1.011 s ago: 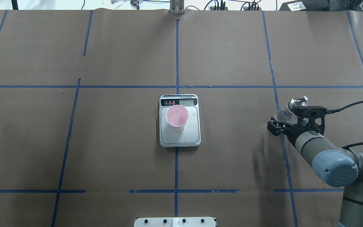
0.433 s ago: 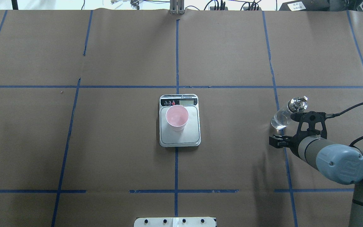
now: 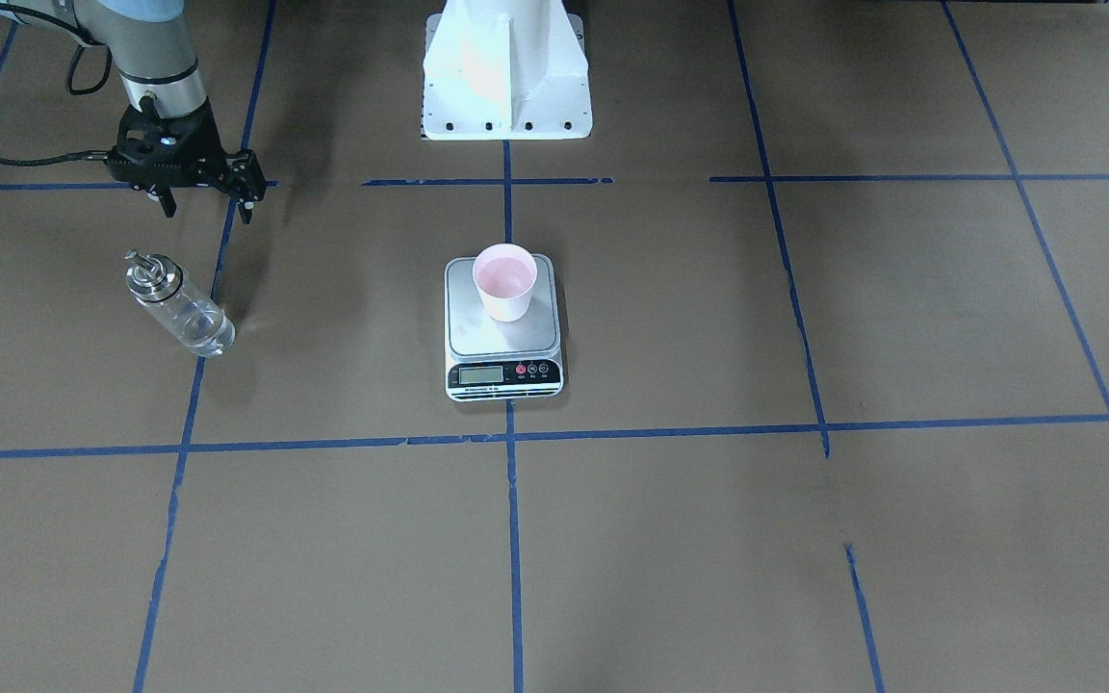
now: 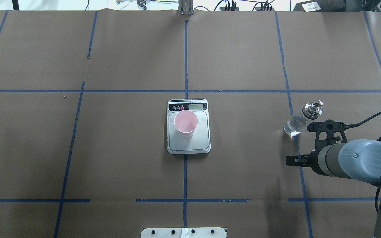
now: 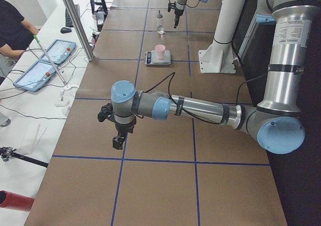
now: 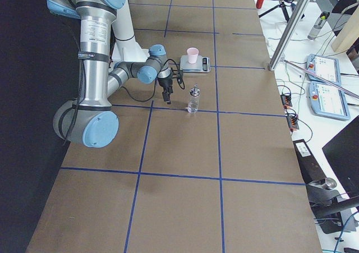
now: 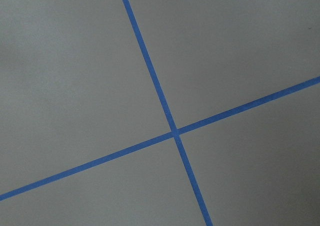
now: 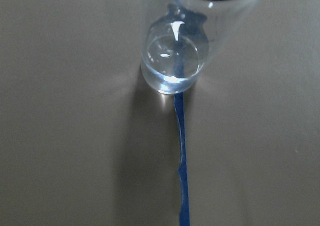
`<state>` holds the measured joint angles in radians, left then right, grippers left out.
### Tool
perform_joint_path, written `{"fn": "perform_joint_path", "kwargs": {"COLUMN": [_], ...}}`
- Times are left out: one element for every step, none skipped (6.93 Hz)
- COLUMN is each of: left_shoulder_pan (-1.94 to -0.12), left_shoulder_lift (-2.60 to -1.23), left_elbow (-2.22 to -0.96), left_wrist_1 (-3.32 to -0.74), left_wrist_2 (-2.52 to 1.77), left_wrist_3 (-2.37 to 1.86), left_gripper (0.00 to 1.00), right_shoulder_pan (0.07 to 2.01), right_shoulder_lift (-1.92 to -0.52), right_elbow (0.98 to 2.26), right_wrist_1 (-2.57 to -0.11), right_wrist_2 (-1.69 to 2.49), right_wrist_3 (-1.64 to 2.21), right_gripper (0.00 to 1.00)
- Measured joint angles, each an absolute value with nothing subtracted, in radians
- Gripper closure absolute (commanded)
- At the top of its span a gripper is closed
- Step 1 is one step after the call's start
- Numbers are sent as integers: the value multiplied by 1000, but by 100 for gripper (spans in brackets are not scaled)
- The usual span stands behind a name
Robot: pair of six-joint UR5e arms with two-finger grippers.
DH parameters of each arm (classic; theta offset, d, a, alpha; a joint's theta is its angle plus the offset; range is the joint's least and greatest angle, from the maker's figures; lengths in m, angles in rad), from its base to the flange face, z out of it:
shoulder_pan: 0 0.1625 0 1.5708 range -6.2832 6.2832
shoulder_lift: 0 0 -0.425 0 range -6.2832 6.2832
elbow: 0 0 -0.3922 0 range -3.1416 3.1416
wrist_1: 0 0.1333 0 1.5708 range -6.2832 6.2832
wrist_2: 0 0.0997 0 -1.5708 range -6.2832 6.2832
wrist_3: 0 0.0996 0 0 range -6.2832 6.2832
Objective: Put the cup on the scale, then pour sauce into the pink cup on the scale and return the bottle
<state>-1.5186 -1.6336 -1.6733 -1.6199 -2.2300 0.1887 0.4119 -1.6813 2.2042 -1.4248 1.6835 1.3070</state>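
The pale pink cup (image 4: 186, 123) (image 3: 504, 281) stands upright on the steel scale (image 4: 201, 142) (image 3: 477, 337) at mid-table. The glass bottle (image 4: 297, 122) (image 3: 179, 306) with its silver cap stands free on the table to the right, on a blue tape line. A little clear sauce (image 8: 172, 68) lies in its bottom. My right gripper (image 3: 208, 207) (image 4: 303, 160) hangs open and empty, on the robot's side of the bottle and clear of it. My left gripper (image 5: 119, 138) hovers over bare table far off to the left; it is empty, but I cannot tell whether it is open or closed.
Blue tape lines (image 4: 185, 66) divide the brown table cover. The white robot pedestal (image 3: 506, 72) stands at the near edge. A side table with tablets (image 5: 45, 60) and a seated person (image 5: 12, 25) lies past the far edge.
My right gripper has let go of the bottle and drawn back toward the robot. The bottle now stands alone. Cup and scale have not moved.
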Motion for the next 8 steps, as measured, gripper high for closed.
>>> {"fn": "perform_joint_path", "kwargs": {"left_shoulder_pan": [-1519, -1520, -1522, -1525, -1527, -1527, -1528, -1528], "left_shoulder_lift": [-1634, -1634, -1634, -1633, -1631, -1628, -1627, -1627], "left_elbow": [-1678, -1683, -1688, -1692, -1699, -1706, -1710, -1714], "left_wrist_1": [-1620, -1619, -1619, -1619, -1619, -1618, -1618, -1618], "left_wrist_2": [-2229, -2229, -2228, -2228, -2227, -2227, -2227, -2227], "left_wrist_3": [189, 189, 189, 189, 189, 189, 189, 189], "left_gripper": [0, 0, 0, 0, 0, 0, 0, 0], "right_shoulder_pan": [425, 436, 465, 536, 627, 734, 850, 959], "right_shoulder_lift": [-1713, -1758, -1792, -1803, -1801, -1798, -1795, -1794], "right_elbow": [2252, 2314, 2371, 2408, 2425, 2426, 2409, 2375], "right_wrist_1": [-1430, -1432, -1437, -1448, -1455, -1459, -1462, -1463], "right_wrist_2": [1750, 1799, 1852, 1947, 2058, 2164, 2259, 2334], "right_wrist_3": [1307, 1307, 1307, 1302, 1281, 1224, 1131, 1018], "right_gripper": [0, 0, 0, 0, 0, 0, 0, 0]}}
